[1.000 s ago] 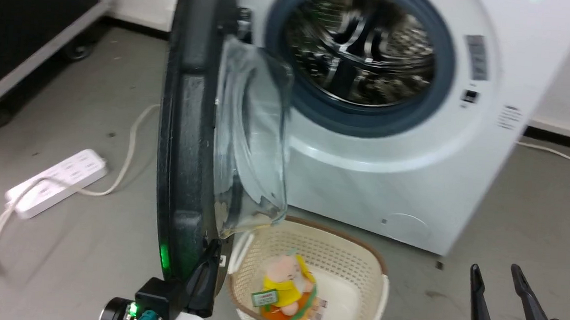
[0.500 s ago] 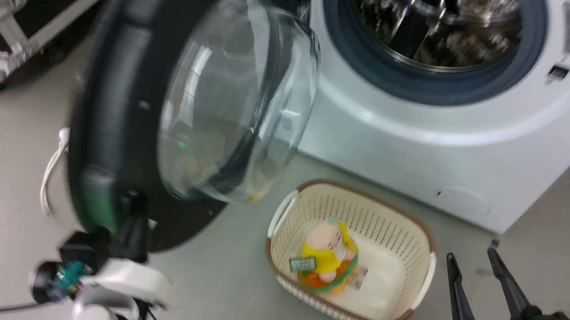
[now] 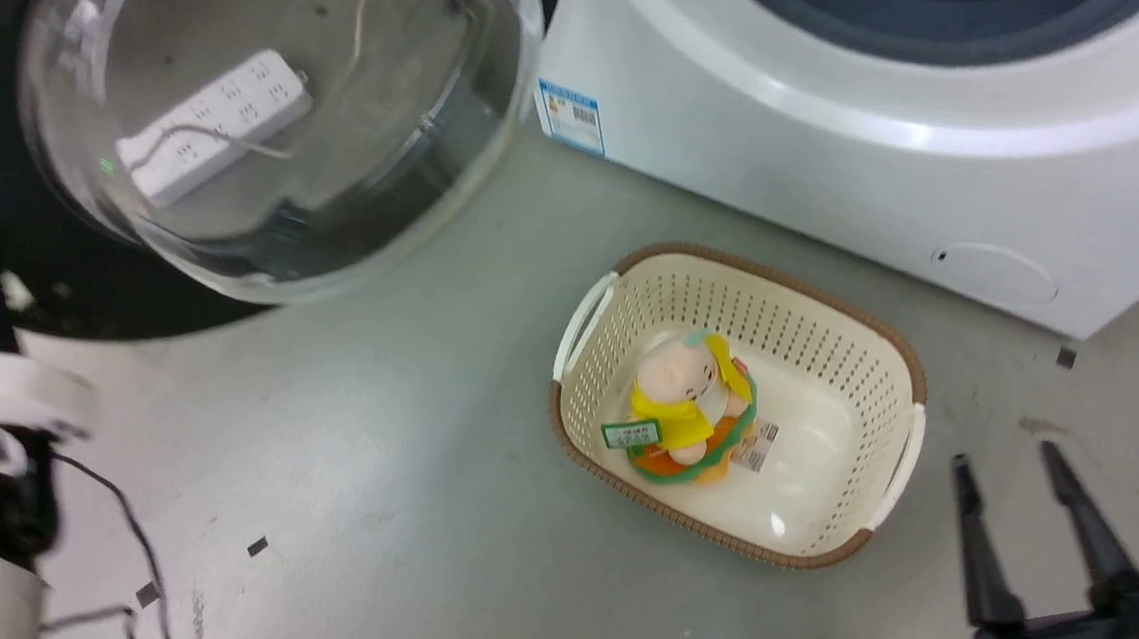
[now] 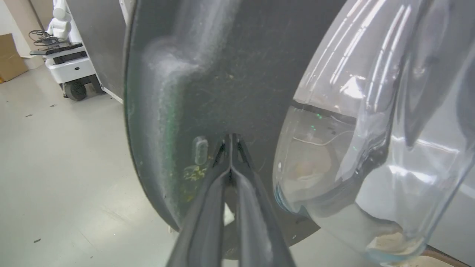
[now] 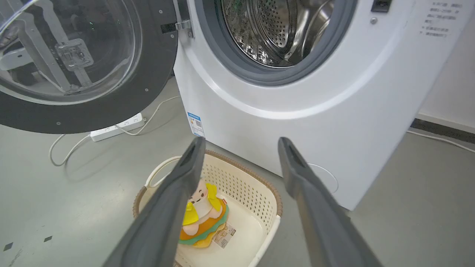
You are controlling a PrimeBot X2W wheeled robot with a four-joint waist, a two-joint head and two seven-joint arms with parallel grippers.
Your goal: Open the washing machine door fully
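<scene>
- Hanging swung out to the left of the big white front-loading washing machine point(image 5: 259, 122): the large round glossy black washing machine door point(image 5: 156, 74) with its bulging clear glass bowl, hinged at the left edge of the drum opening, inner face turned outward.
- Grey rubber ring and perforated steel drum point(image 5: 274, 33) of the machine are exposed.
- Left gripper point(image 4: 231, 141): long dark fingers pressed together, nothing between them, tips at the door's point(image 4: 185, 74) black inner face beside the glass bowl; real contact cannot be told.
- Right gripper point(image 5: 241, 142): fingers spread wide, holding nothing, in front of the machine's lower front panel and clear of it.
- Cream perforated plastic basket point(image 3: 763, 270) with brown rim sits on the grey floor just in front of the machine point(image 3: 841, 158); a yellow-and-orange plush toy point(image 3: 684, 398) lies inside.
- White power strip point(image 5: 118, 128) lies on the floor left of the machine, under the door.
- Blue label sticker point(image 3: 572, 116) sits at the machine's lower left corner, small round white cap point(image 3: 994, 272) at its lower right.
</scene>
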